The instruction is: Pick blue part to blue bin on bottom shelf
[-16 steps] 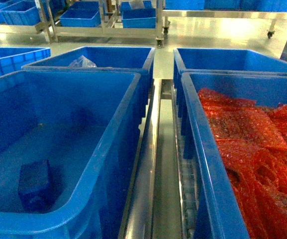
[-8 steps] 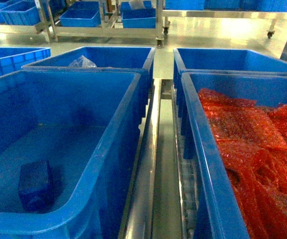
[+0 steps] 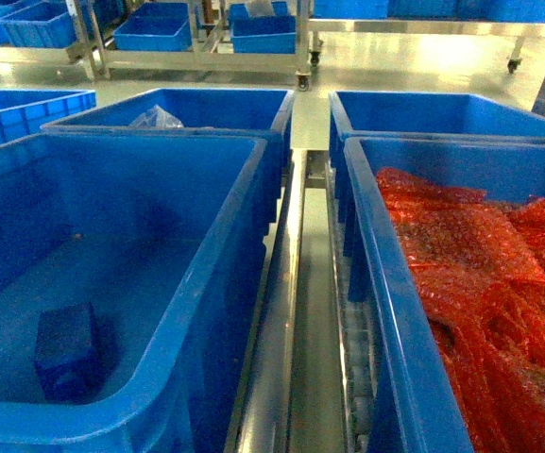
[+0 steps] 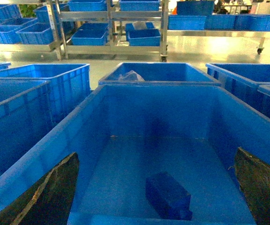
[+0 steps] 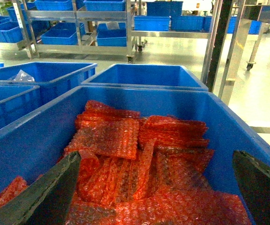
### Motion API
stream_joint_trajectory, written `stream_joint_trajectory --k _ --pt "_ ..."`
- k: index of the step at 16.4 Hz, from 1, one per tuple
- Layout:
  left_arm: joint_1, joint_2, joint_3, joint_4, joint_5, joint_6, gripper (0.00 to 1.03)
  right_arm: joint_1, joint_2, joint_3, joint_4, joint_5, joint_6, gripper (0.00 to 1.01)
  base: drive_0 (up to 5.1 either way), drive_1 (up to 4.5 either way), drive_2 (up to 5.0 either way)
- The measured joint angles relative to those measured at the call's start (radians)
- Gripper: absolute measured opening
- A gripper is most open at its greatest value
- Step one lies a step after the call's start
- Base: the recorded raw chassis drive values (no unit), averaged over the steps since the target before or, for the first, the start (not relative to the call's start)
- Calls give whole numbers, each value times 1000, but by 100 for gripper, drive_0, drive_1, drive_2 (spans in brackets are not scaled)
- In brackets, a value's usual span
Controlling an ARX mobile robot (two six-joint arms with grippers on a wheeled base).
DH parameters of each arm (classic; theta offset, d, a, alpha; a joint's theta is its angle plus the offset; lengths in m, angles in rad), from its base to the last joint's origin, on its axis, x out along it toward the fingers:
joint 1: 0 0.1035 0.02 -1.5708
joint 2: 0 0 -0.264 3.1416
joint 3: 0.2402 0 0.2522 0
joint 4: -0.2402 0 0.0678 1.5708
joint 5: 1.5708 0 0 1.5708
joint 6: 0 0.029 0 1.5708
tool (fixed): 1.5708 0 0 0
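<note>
The left gripper [image 4: 156, 187] is hovering with its fingers [image 4: 46, 192] spread wide and holding nothing, and just below and ahead of it the blue part [image 4: 167, 196], a small block, is lying on the floor of a large blue crate [image 4: 102, 112]. The right gripper [image 5: 156, 187] is likewise gaping, hanging above red bubble-wrap bags [image 5: 135, 159] in its own crate. Judging from this, a clean pick is calling for a straight descent centred on the block, avoiding the crate's near wall; the shelf bins [image 4: 142, 36] are sitting far beyond.
</note>
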Motion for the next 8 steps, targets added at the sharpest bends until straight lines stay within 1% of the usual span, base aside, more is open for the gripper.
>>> stream_joint_trajectory --k 8 --pt "0 0 0 0 0 0 98 0 0 0 0 0 0 98 0 0 0"
